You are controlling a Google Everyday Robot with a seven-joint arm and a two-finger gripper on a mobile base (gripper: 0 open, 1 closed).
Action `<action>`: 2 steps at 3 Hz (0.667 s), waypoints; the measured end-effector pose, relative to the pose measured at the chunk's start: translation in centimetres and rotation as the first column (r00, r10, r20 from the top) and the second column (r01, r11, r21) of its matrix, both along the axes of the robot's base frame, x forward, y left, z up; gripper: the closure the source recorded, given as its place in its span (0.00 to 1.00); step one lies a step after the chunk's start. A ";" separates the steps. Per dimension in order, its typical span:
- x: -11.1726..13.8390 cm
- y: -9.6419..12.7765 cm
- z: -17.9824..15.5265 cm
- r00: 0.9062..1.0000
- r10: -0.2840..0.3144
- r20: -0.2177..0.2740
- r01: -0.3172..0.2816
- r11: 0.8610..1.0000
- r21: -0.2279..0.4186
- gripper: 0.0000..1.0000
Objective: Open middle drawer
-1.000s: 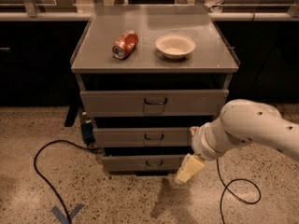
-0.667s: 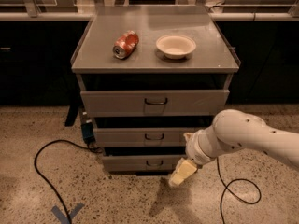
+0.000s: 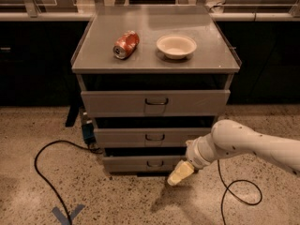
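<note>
The fingers (image 3: 182, 173) of the gripper (image 3: 173, 181) are wide open with nothing between them, slanting down-left before the right part of the lowest drawer (image 3: 126, 164), while the middle drawer (image 3: 122, 137) sits just above them, its small dark handle (image 3: 154, 137) up-left of the tips, untouched.

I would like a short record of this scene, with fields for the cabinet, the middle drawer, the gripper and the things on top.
cabinet: grey metal, three drawers
middle drawer: small dark handle at centre, nothing holding it
gripper: low, in front of the lowest drawer, below and right of the middle drawer's handle, apart from it
on top: red can lying on its side; white bowl upright, to the can's right
</note>
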State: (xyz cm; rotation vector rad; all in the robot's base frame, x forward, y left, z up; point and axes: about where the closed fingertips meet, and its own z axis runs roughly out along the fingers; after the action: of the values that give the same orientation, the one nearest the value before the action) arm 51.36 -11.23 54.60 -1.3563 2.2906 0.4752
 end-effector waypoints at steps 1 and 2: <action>2.0 -0.8 -2.4 0.998 -0.061 -0.028 0.062 0.997 0.046 0.00; 2.0 -0.8 -2.4 0.998 -0.061 -0.028 0.062 0.997 0.046 0.00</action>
State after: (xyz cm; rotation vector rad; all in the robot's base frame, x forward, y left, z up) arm 53.36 -12.07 52.19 -1.2609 2.3205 0.5265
